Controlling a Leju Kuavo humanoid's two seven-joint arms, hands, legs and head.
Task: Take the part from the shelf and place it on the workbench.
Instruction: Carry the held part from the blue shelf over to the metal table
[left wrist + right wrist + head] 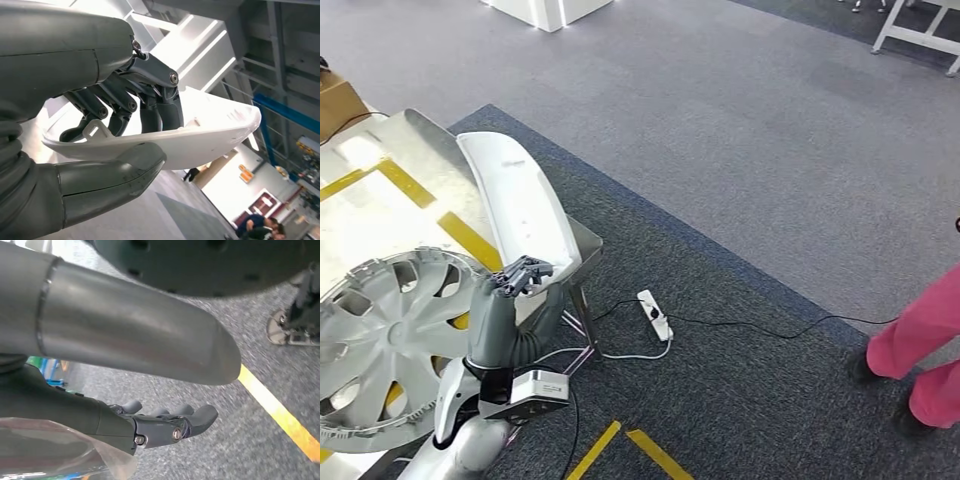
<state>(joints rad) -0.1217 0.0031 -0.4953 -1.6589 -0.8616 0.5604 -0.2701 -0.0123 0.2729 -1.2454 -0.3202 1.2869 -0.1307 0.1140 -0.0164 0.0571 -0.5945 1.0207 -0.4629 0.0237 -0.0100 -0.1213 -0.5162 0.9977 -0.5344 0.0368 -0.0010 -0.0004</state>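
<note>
Presently the left hand (505,300) is gripping the white curved part (520,205) by its near end, thumb under the edge and dark fingers (158,105) pressing down on the inner face. The part is slanting up and away from the hand over the near corner of the bench (365,210), a pale metal top crossed by yellow tape stripes. Whether the part's lower edge is touching the bench, I cannot tell. A silver wheel cover (384,340) is lying flat on the bench just beside the left wrist. The right hand (166,422) is hanging over grey carpet near a yellow floor line (279,415), fingers stretched out straight and grasping nothing. On the floor past the bench, a white power strip (655,315) is lying with its cable, and a person's pink trouser legs (920,340) are standing at the far right.
</note>
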